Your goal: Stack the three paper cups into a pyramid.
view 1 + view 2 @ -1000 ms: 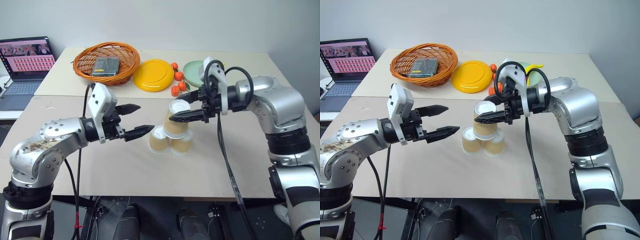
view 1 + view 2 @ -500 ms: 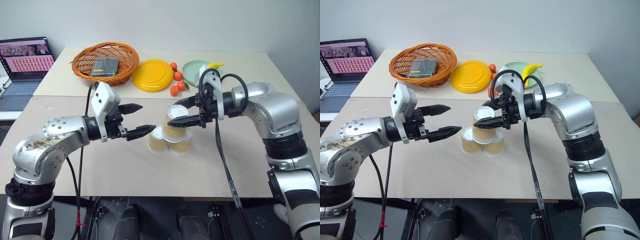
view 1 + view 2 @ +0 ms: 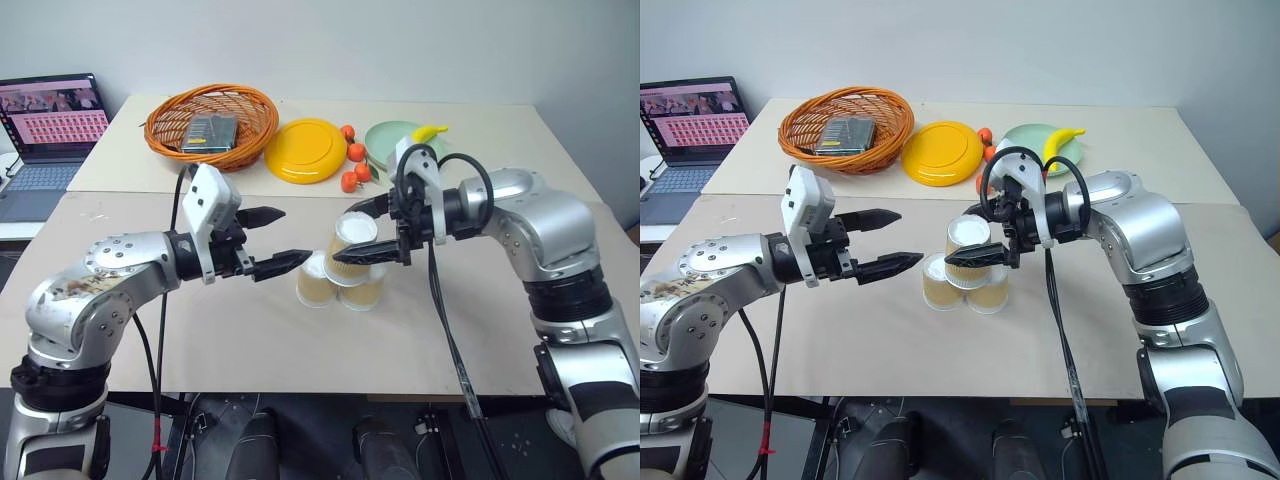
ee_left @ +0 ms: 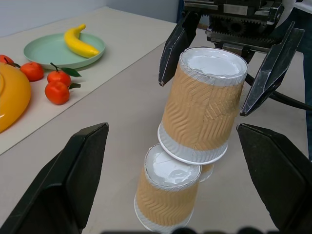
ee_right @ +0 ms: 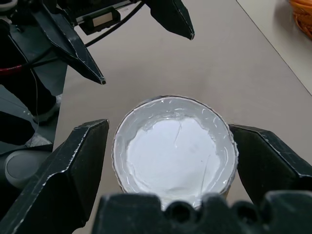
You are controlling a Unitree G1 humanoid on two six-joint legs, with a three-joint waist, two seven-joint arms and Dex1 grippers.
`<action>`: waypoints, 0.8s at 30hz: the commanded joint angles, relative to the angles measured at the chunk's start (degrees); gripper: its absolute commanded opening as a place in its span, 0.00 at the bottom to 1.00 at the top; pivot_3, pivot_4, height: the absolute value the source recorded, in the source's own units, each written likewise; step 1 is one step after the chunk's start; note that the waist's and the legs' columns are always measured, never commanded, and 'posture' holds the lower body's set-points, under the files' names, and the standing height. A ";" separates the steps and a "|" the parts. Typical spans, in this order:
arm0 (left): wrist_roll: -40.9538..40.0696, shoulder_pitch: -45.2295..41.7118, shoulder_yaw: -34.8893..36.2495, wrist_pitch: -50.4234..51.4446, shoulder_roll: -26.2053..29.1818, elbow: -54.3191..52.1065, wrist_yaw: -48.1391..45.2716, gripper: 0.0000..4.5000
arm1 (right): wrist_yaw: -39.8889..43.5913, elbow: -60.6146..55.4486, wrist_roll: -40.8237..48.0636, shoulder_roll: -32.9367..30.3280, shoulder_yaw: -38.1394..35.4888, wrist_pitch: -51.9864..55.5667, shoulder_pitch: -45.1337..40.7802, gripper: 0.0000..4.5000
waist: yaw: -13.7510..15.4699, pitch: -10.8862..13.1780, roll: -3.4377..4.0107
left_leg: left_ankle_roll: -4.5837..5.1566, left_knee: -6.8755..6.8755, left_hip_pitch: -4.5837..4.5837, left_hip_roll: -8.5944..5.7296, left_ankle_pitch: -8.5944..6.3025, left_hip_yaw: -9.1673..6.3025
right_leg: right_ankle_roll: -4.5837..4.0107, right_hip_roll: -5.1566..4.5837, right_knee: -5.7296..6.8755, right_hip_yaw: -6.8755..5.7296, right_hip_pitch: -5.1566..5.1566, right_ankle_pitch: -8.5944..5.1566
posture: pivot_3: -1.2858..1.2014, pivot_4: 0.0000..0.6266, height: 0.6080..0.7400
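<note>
**third cup sits level on the two base cups, right gripper let go**

landmark: the cup stack near the middle of the front table (image 3: 200, 340).

- two base cups (image 4: 166, 196) stand upside down, side by side and touching; the second one is mostly hidden behind the first in the left wrist view.
- top cup (image 4: 204, 105) is upside down on top of them, white end up, sitting square. its rim rests across both base cups.
- right gripper (image 3: 985, 232) is at the top cup, fingers spread to either side of it with a visible gap on both sides in the left wrist view. released, not pinching. right wrist view looks straight down on the cup's white end (image 5: 175, 151), one finger on each side.
- left gripper (image 3: 268, 241) hovers just left of the stack, fingers wide apart, holding nothing, tips pointing at the cups but apart from them.

behind the stack, on the rear table: yellow plate (image 3: 306, 150), orange wicker basket (image 3: 213, 125) with a dark flat object in it, small oranges (image 3: 352, 167), green plate (image 3: 1030, 138) with a banana (image 3: 1064, 140). laptop (image 3: 52, 128) far left of the stack, screen on.
</note>
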 commanded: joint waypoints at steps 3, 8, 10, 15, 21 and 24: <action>0.50 -1.46 0.07 -2.05 0.04 -0.45 -0.87 1.00 | -0.26 -1.66 1.57 -0.87 -4.07 -1.01 -3.13 0.99 | 0.02 0.00 0.00 | 0.00 -0.01 0.00 0.00 0.00 0.00 | 0.00 0.00 -0.01 0.00 0.00 0.00 | 0.52 0.24 0.94; 0.95 -2.14 0.13 -2.37 0.65 0.47 -1.74 1.00 | -0.96 0.12 1.29 -1.52 -6.11 -1.59 -5.23 0.99 | 0.01 0.00 0.00 | 0.00 -0.01 0.00 0.00 0.00 0.00 | 0.00 0.00 -0.01 0.00 0.00 0.00 | 0.52 0.24 0.94; -0.23 -2.80 1.25 -1.52 0.30 0.90 -1.54 1.00 | -0.83 2.42 0.41 -3.43 -7.99 -3.19 -6.74 0.99 | 0.02 0.01 0.00 | 0.00 -0.01 0.00 0.00 0.00 0.00 | 0.00 0.00 -0.01 0.00 0.00 0.00 | 0.52 0.24 0.94; -5.51 -3.04 5.88 2.69 0.99 0.92 0.08 1.00 | 2.64 9.47 -4.51 -14.44 -11.28 -13.21 -3.89 0.99 | 1.03 0.01 -0.02 | 0.00 -0.04 -0.02 0.00 -0.01 0.01 | 0.00 -0.02 -0.14 -0.02 0.01 -0.01 | 0.52 0.24 0.94; -4.47 1.40 8.66 2.13 4.04 -1.97 1.34 1.00 | 4.70 8.71 -1.92 -20.21 -20.75 -18.39 13.75 0.99 | 0.91 0.01 -0.06 | 0.01 -0.27 -0.03 0.01 -0.01 0.04 | -0.05 -0.03 -0.27 -0.02 -0.01 -0.04 | 0.52 0.24 0.94; -2.76 2.96 8.50 -0.16 3.88 -1.76 1.49 1.00 | 2.93 6.98 -1.52 -19.21 -23.48 -19.71 22.03 0.99 | 0.79 0.01 -0.05 | 0.01 -0.29 0.02 0.01 -0.01 0.04 | -0.07 -0.02 -0.20 -0.01 0.00 -0.05 | 0.52 0.24 0.94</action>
